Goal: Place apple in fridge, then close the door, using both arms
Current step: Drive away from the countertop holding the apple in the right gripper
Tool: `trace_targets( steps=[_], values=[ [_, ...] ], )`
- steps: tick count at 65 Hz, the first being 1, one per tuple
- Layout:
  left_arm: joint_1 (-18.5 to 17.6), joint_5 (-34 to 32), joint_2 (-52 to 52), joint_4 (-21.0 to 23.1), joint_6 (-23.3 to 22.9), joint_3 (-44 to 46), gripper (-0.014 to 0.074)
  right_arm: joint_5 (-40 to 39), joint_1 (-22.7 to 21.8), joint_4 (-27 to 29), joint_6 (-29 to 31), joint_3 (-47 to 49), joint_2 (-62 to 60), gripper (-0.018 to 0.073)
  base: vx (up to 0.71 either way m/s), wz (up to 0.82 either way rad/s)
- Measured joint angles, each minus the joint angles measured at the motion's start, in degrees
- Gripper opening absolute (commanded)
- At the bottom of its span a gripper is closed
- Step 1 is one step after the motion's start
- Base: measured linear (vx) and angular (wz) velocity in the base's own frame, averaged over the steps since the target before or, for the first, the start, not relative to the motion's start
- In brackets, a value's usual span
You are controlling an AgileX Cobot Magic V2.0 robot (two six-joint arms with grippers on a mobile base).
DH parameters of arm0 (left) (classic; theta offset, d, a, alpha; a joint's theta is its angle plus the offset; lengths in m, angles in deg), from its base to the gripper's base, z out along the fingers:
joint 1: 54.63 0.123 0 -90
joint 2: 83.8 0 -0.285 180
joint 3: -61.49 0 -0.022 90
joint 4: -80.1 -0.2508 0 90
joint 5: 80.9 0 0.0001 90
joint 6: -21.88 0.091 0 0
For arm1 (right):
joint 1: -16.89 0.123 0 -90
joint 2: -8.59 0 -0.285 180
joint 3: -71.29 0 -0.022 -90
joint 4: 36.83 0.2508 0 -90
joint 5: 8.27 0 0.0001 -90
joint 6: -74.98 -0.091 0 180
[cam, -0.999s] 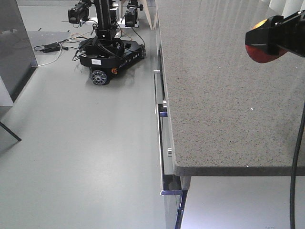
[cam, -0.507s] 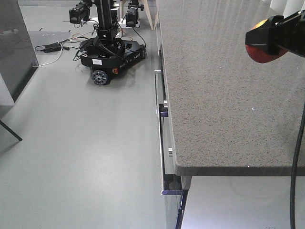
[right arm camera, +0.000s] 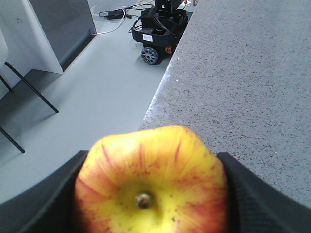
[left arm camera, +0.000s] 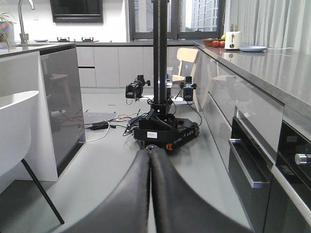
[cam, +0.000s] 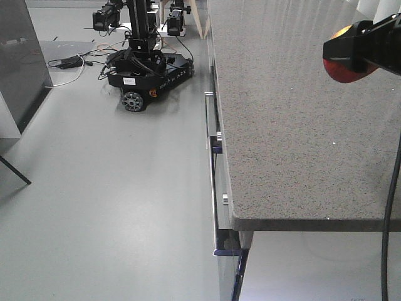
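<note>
Left gripper [left arm camera: 149,154] — smooth black pads pressed together, nothing between them. Speckled grey stone counter [cam: 282,125], flat and glossy. Above it the right gripper [cam: 343,45] clamps the apple [right arm camera: 153,179] — round, glossy, yellow streaked red. Pickup looks done; no fridge in view, so placing it and closing the door remain.
</note>
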Motion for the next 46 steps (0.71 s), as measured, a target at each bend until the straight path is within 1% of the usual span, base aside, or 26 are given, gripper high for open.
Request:
trace_targets(
  steps=[26,46],
  values=[
    [0.0,0.0,0.0,0.0,0.0,0.0,-0.0006,0.0,0.0,-0.1,0.0,0.0,0.0,-0.0008,-0.01,0.06],
    [0.0,0.0,0.0,0.0,0.0,0.0,-0.0006,0.0,0.0,-0.1,0.0,0.0,0.0,-0.0008,0.00,0.20]
  ],
)
